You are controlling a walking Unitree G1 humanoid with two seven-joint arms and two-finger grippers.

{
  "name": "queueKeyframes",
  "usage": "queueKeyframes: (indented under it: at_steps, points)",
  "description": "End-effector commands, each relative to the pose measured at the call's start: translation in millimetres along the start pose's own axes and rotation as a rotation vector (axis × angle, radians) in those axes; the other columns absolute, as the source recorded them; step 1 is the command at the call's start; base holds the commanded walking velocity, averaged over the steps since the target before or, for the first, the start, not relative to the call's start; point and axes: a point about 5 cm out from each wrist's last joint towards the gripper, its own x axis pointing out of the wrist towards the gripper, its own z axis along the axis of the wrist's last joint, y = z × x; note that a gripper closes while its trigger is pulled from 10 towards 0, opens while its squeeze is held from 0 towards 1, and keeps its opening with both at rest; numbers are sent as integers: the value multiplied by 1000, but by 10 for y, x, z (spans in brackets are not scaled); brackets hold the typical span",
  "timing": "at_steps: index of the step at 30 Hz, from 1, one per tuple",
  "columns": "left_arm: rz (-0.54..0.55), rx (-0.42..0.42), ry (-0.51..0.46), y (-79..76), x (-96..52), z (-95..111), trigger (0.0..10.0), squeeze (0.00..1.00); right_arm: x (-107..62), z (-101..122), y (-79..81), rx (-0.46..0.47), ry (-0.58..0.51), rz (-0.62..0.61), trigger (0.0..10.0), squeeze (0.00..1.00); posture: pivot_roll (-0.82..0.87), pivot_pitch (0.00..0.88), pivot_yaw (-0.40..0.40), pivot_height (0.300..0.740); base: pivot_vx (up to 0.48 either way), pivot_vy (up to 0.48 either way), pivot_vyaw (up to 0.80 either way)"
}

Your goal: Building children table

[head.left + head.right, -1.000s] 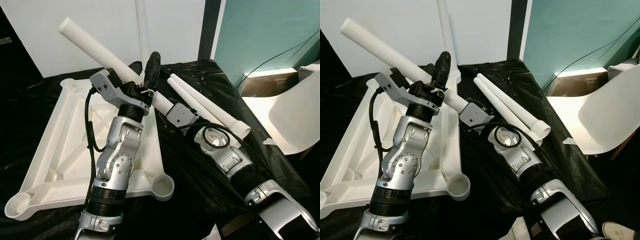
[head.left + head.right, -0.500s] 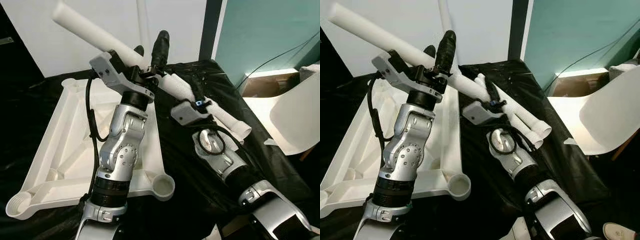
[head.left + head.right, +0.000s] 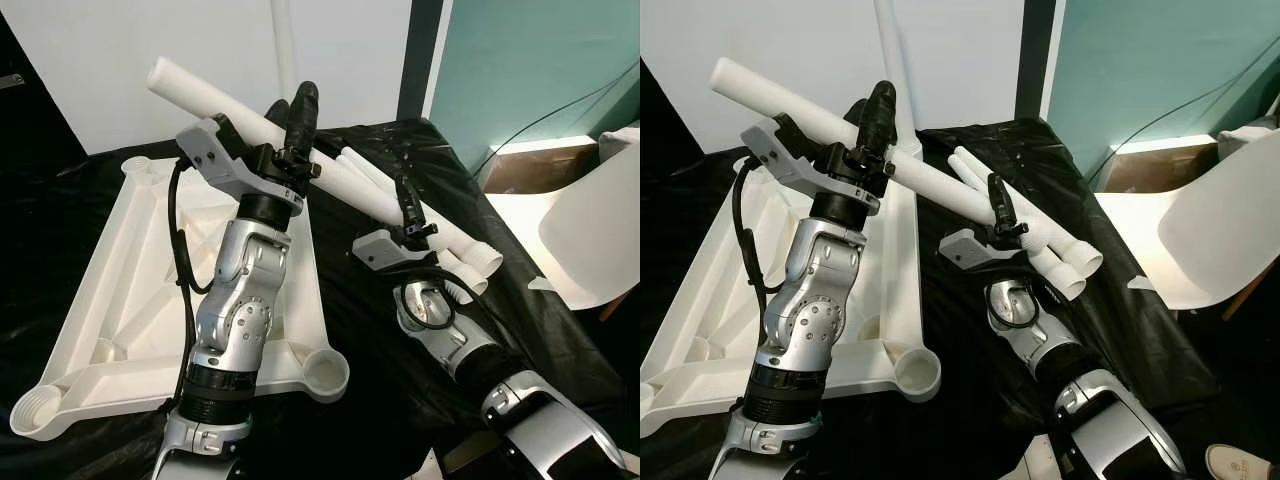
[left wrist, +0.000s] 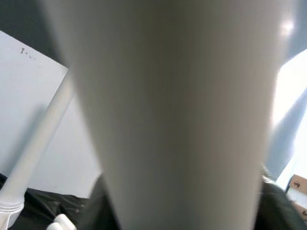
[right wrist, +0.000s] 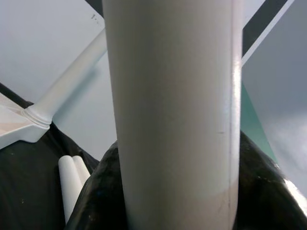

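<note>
We are partway through fitting legs to a white plastic children's table. Its tabletop (image 3: 120,300) lies upside down on a black cloth (image 3: 400,330), with one leg (image 3: 283,60) already standing upright in its far corner socket. Our left gripper (image 3: 290,135) is closed around a long white table leg (image 3: 225,103), holding it tilted above the tabletop's right edge. Our right gripper (image 3: 410,215) is clamped on the lower part of that same leg, its black fingers (image 3: 407,200) pinching the tube near the threaded end. Two spare legs (image 3: 455,240) rest on the cloth just beside it. Next, we judge, the leg's threaded end must swing toward the empty near-right corner socket (image 3: 322,372), then stand upright to screw in.
</note>
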Motion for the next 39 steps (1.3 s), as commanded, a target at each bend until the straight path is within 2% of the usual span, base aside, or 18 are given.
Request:
queueKeyframes:
  at_steps: [1, 3, 4, 5, 9, 10, 11, 12, 14, 15, 17, 24, 25, 26, 27, 36, 37, 39]
  points:
    - [-172, 7, -9, -166, 22, 17, 0, 0, -63, 118, 154, -7, -89, 102, 10000, 0, 67, 0, 49, 740, 0, 0, 0]
    - [-181, 20, 8, -168, 12, -2, 0, 0, -91, 120, 241, 145, -13, 231, 10000, 0, 66, 0, 50, 740, 0, 0, 0]
    - [-184, 25, 12, -169, 7, -8, 0, 0, -89, 143, 254, 203, 1, 265, 10000, 1000, 66, 0, 50, 740, 0, 0, 0]
    - [-187, 30, 15, -170, 1, -12, 0, 0, -72, 188, 270, 242, 5, 312, 10000, 1000, 66, 0, 50, 740, 0, 0, 0]
    - [-189, 33, 18, -171, -4, -15, 0, 0, -28, 266, 289, 282, 5, 399, 10000, 1000, 66, 0, 49, 740, 0, 0, 0]
    - [-189, 34, 18, -172, -6, -14, 0, 0, -10, 310, 307, 309, 12, 490, 10000, 553, 66, 0, 49, 740, 0, 0, 0]
    - [-191, 35, 18, -174, -7, -13, 0, 0, -8, 349, 314, 320, 4, 584, 10000, 0, 66, 0, 49, 740, 0, 0, 0]
    - [-191, 35, 18, -174, -7, -13, 0, 0, -8, 349, 314, 320, 4, 584, 10000, 0, 66, 0, 49, 740, 0, 0, 0]
    - [-193, 42, 22, -177, -10, -18, 0, 0, -25, 381, 277, 315, -20, 721, 10000, 0, 68, 0, 50, 740, 0, 0, 0]
    - [-193, 42, 22, -177, -10, -18, 0, 0, -25, 381, 277, 315, -20, 721, 10000, 0, 68, 0, 50, 740, 0, 0, 0]
    - [-194, 50, 28, -176, -7, -31, 0, 0, -39, 352, 201, 293, -39, 823, 10000, 0, 65, 0, 51, 740, 0, 0, 0]
    - [-199, 45, 29, -184, -4, -35, 0, 0, -1, 251, 155, 263, -23, 869, 10000, 0, 60, 0, 53, 740, 0, 0, 0]
    - [-204, 41, 28, -196, -1, -36, 0, 0, 12, 195, 169, 262, -7, 897, 8549, 0, 61, 0, 53, 740, 0, 0, 0]
    - [-204, 41, 28, -196, -1, -36, 0, 0, 12, 195, 169, 262, -7, 897, 8549, 0, 61, 0, 53, 740, 0, 0, 0]
    - [-209, 38, 26, -206, 5, -34, 0, 0, 22, 170, 188, 281, 4, 916, 0, 0, 65, 0, 52, 740, 0, 0, 0]
    - [-188, 18, 24, -184, 24, -13, 0, 0, 41, 264, 211, 350, 9, 953, 0, 0, 76, 0, 46, 740, 0, 0, 0]
    - [-168, 22, 24, -161, 28, -9, 10000, 1000, 61, 280, 182, 357, 12, 936, 0, 0, 76, 0, 46, 740, 0, 0, 0]
    - [-139, 46, 22, -125, 38, -5, 10000, 1000, 101, 296, 139, 365, 15, 888, 0, 0, 76, 0, 44, 740, 0, 0, 0]
